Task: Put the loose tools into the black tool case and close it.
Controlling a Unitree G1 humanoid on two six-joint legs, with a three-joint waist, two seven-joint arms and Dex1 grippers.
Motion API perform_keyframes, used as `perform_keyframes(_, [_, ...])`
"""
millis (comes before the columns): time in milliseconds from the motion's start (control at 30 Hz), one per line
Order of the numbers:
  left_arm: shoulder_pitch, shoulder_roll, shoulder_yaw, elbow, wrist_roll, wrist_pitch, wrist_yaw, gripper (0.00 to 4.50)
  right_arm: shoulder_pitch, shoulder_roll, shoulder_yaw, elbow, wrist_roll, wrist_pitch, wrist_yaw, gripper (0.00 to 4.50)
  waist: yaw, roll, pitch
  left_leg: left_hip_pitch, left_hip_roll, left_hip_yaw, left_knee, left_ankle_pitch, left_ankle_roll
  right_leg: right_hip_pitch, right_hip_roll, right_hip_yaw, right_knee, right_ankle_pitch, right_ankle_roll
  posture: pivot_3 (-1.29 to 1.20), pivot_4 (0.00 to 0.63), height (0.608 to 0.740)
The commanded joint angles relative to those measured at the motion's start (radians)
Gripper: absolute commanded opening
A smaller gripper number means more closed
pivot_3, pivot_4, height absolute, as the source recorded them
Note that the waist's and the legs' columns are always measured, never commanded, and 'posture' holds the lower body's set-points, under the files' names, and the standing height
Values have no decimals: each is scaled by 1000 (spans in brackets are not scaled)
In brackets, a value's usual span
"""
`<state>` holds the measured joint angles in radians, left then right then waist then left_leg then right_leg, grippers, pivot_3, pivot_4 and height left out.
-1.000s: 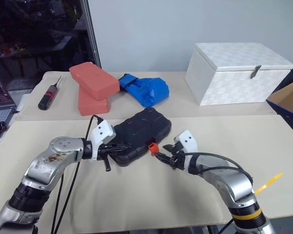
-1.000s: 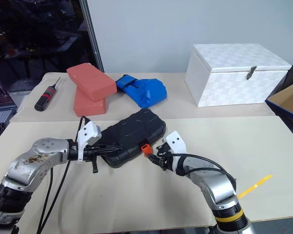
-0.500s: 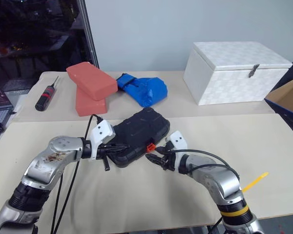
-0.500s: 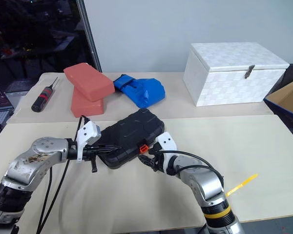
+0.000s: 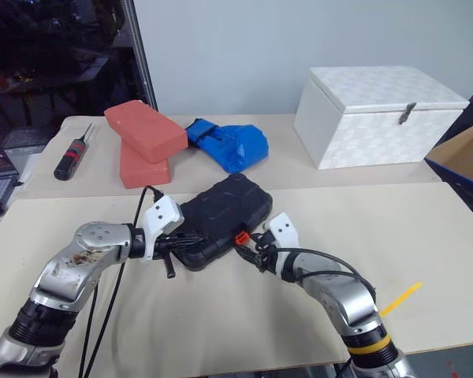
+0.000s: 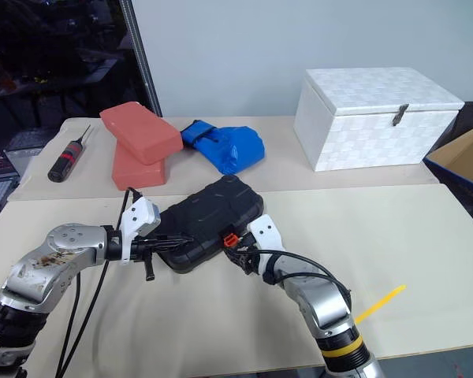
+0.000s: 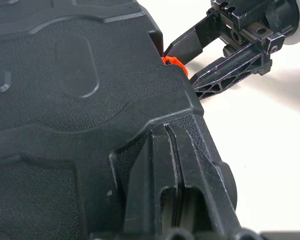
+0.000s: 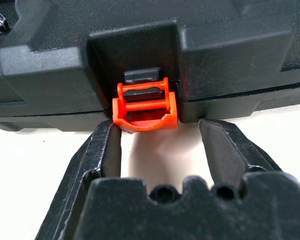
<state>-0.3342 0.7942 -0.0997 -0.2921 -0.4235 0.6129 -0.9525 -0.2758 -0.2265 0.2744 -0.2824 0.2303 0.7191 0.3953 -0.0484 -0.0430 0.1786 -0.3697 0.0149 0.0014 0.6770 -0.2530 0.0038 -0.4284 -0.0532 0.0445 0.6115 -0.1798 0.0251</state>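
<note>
The black tool case (image 5: 221, 214) lies shut in the middle of the near table, its orange latch (image 8: 145, 107) facing me. My left gripper (image 5: 176, 242) is shut, and its fingers (image 7: 172, 195) rest flat on the lid at the case's near-left corner. My right gripper (image 8: 160, 131) is open at the front edge of the case, one finger on each side of the latch, the left one close against it. The loose tools are out of view.
A black screwdriver with red bands (image 5: 69, 157) lies at the far left. Two red-brown blocks (image 5: 146, 135) and a blue bag (image 5: 230, 144) sit behind the case. A white box (image 5: 378, 114) stands back right, a cardboard box (image 5: 467, 157) at the right edge. A yellow strip (image 5: 399, 298) lies near right.
My right gripper has moved left up to the latch and its fingers are as far open as before. The left gripper has stayed on the case corner.
</note>
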Motion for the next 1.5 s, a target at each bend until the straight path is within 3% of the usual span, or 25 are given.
perform_keyframes(33, [32, 13, -33, 13, 33, 6, -12, 0, -20, 4, 10, -30, -23, -78, 13, 1515, 0, 0, 0, 0, 0, 0, 0, 0, 0, 0, 0, 0, 0, 0, 0, 0, 150, 740])
perform_keyframes(67, [34, 13, -35, 17, 37, 2, -12, 0, -20, 0, 14, -35, -25, -81, 21, 1251, 0, 0, 0, 0, 0, 0, 0, 0, 0, 0, 0, 0, 0, 0, 0, 0, 150, 740])
perform_keyframes(533, [49, -5, -69, 38, 69, -5, 3, 0, -37, -65, 27, -92, -42, -75, 91, 1238, 3, 0, 0, 0, 0, 0, -1, 0, 0, 0, -1, 0, -1, -1, 0, 0, 150, 740])
perform_keyframes(600, [50, -6, -70, 39, 70, -5, 2, 0, -33, -54, 17, -79, -11, -83, 120, 2200, 3, 0, 0, 0, 0, 0, -1, 0, 0, 0, -1, 0, -1, -1, -1, 0, 150, 740])
perform_keyframes(667, [51, -6, -70, 40, 71, -5, 0, 0, -35, -56, 22, -70, -29, -93, 114, 2429, 3, 0, 0, 0, 0, 0, -1, 0, 0, 0, -1, 0, 0, -2, -2, 0, 150, 740])
perform_keyframes(700, [51, -7, -70, 41, 71, -5, -1, 0, -37, -58, 26, -69, -41, -90, 109, 3118, 3, 0, 0, 0, 0, 0, -1, 0, 0, 0, 0, 0, 0, -2, -2, 0, 150, 740])
perform_keyframes(1067, [51, -14, -67, 49, 77, -5, 4, 0, 58, -148, -59, -182, 0, 59, 108, 3227, 6, 0, 0, 0, 0, 0, -2, 0, 0, 0, -3, -1, -1, -4, -2, 0, 150, 740])
perform_keyframes(1100, [51, -15, -68, 48, 77, -5, 4, 0, 64, -149, -63, -182, 4, 65, 105, 2724, 7, 0, 0, 0, -1, 0, -2, 0, 0, 0, -3, -1, -1, -4, -2, 0, 150, 740])
perform_keyframes(1367, [43, -15, -73, 56, 88, -12, 5, 0, 22, -97, -34, -139, 6, 71, 99, 162, 6, 0, 0, 0, 0, -1, -2, 0, 0, 0, -2, -1, -1, -6, -5, 0, 150, 740])
perform_keyframes(1500, [42, -16, -74, 56, 90, -13, 7, 0, -24, -40, -21, -66, -6, 38, 89, 15, 6, 0, 0, 0, 0, -1, -2, 0, 0, 0, -3, -1, -1, -6, -5, 0, 150, 740])
